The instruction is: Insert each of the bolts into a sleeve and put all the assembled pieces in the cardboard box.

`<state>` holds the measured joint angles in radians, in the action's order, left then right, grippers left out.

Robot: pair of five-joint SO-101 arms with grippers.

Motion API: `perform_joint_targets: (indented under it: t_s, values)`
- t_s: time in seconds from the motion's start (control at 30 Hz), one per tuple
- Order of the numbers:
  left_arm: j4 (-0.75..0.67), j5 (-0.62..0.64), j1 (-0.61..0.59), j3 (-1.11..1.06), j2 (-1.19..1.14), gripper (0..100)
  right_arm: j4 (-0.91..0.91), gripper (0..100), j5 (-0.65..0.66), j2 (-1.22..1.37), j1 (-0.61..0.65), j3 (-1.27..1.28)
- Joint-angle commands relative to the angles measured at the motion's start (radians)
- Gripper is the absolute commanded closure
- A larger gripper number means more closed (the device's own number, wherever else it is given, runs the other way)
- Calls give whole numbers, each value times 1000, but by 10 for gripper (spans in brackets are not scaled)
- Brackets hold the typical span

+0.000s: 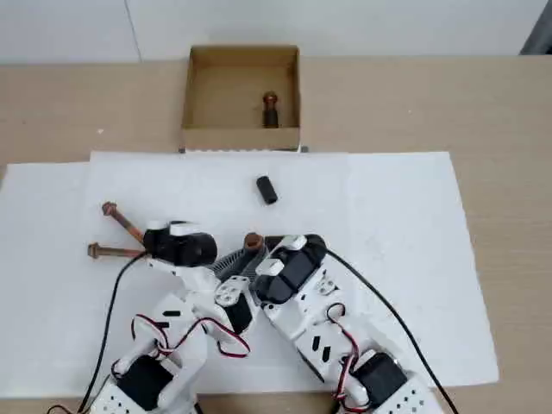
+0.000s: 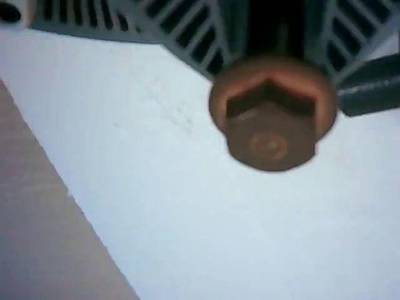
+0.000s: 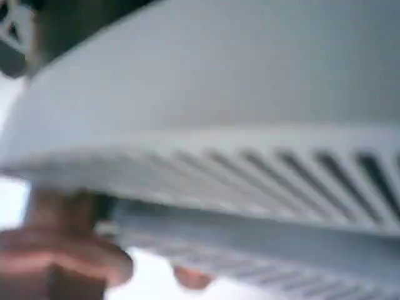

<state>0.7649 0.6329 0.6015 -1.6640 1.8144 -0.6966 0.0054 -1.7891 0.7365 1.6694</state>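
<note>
The bolt (image 1: 253,241) sat mid-way across the white sheet (image 1: 405,224), right where the two arms met. We gave it to the left pincer (image 1: 235,259). In the left wrist view its ribbed fingers (image 2: 187,31) flanked the neck behind the hex head, clamped on it as far as we could judge. The head faced back toward the left wrist, so the long axis ran away from that arm, shank toward the right pincer (image 1: 274,250) just beside it. We could not tell whether the right pincer was open or gripping. Something dark sat behind the head, and we couldn't say what. A loose sleeve (image 1: 266,190) lay up the sheet toward the cardboard box (image 1: 197,90), which already had one assembled piece (image 1: 270,109) inside. Two more bolts (image 1: 121,221) lay beyond the left arm. Our call was that the coming move hinged on keeping the shank in line with a sleeve's bore.
</note>
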Motion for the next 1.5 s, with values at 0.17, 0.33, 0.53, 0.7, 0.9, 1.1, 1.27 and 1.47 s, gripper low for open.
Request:
perform_joint_targets:
  t_s: [0.17, 0.33, 0.53, 0.7, 0.9, 1.1, 1.27, 1.47]
  values:
    - [60, -2, 75, -16, 3, 962, 12, 996, -5, -24, 5, 14]
    - [63, -48, -3, -12, 3, 817, 12, 996, -5, -24, 5, 14]
    - [60, -114, -80, -10, 3, 778, 10, 996, -5, -24, 5, 14]
    - [63, -143, -94, -10, 3, 776, 7, 996, -5, -24, 5, 14]
    - [64, -143, -94, 25, 3, 776, 5, 996, -5, -24, 5, 14]
    - [64, -144, -98, 110, 3, 778, 4, 996, -5, -24, 5, 14]
    - [61, -232, -204, 136, 3, 779, 7, 996, -6, -24, 4, 14]
    - [64, -301, -285, 183, 3, 860, 12, 996, -8, -24, 4, 14]
